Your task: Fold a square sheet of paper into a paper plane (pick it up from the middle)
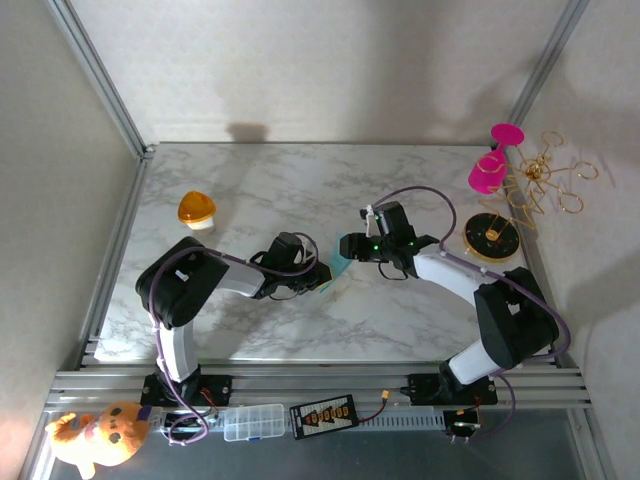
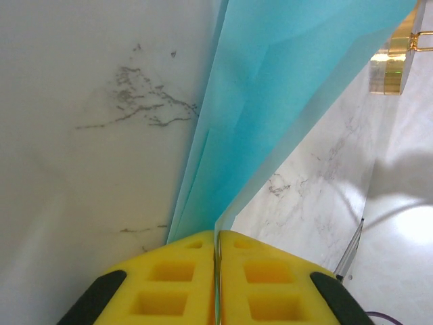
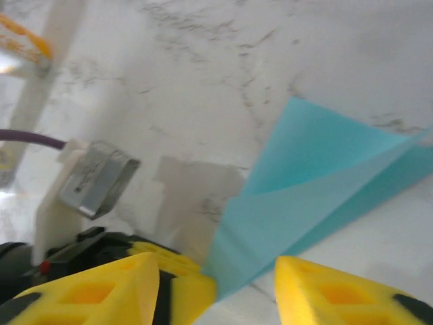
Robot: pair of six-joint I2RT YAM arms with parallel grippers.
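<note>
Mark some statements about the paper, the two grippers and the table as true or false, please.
1. The left gripper is shut on the teal paper. True.
2. The right gripper is clamped shut on the paper. False: its jaws stand apart, with a corner of the paper between them.
3. The paper lies flat and unfolded. False: it is creased into layers and held by the left gripper.
4. An orange dome-shaped object sits at the far left of the marble table. True.
5. That orange object touches the paper. False: they are well apart.
</note>
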